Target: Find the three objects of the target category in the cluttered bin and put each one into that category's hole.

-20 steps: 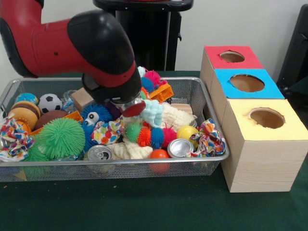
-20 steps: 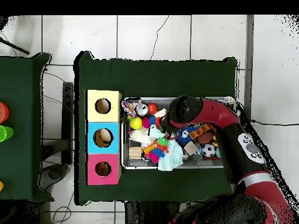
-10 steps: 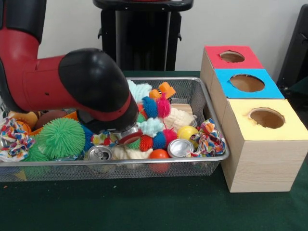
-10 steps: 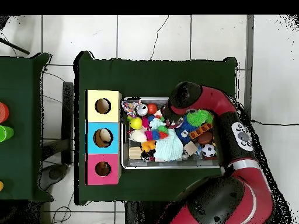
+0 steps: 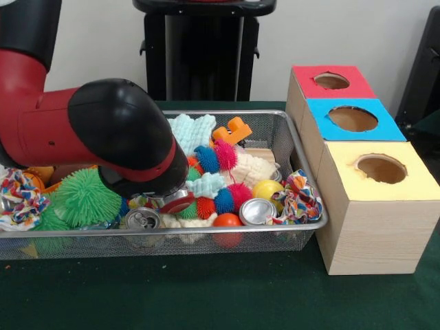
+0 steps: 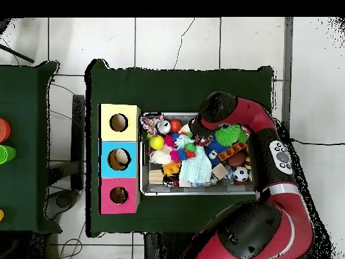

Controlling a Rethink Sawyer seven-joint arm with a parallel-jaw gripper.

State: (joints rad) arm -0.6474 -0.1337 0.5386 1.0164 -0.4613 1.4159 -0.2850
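A wire mesh bin (image 5: 304, 180) holds a heap of toys. Among them are two silver cans (image 5: 142, 218) (image 5: 258, 210), a green spiky ball (image 5: 86, 196), a yellow ball (image 5: 267, 189), an orange ball (image 5: 227, 221), spiky red and blue pieces (image 5: 221, 199) and a teal plush (image 5: 190, 132). My gripper (image 5: 173, 201) is down in the clutter near the bin's front rim, beside the left can, under the arm's bulky black and red end. Its tip is buried among the toys. In the overhead view the arm (image 6: 217, 111) covers the same part of the bin (image 6: 202, 193).
A wooden box to the right of the bin has a red-topped hole (image 5: 331, 81), a blue-topped hole (image 5: 353, 118) and a yellow-topped hole (image 5: 381, 168). Something pale shows inside the blue hole (image 6: 118, 158). Green cloth covers the table (image 5: 220, 295). A soccer ball (image 6: 240, 174) lies in the bin.
The arm's end has swung from the bin's middle toward its front rim and sunk lower into the toys. The teal plush and an orange piece at the back are still in view.
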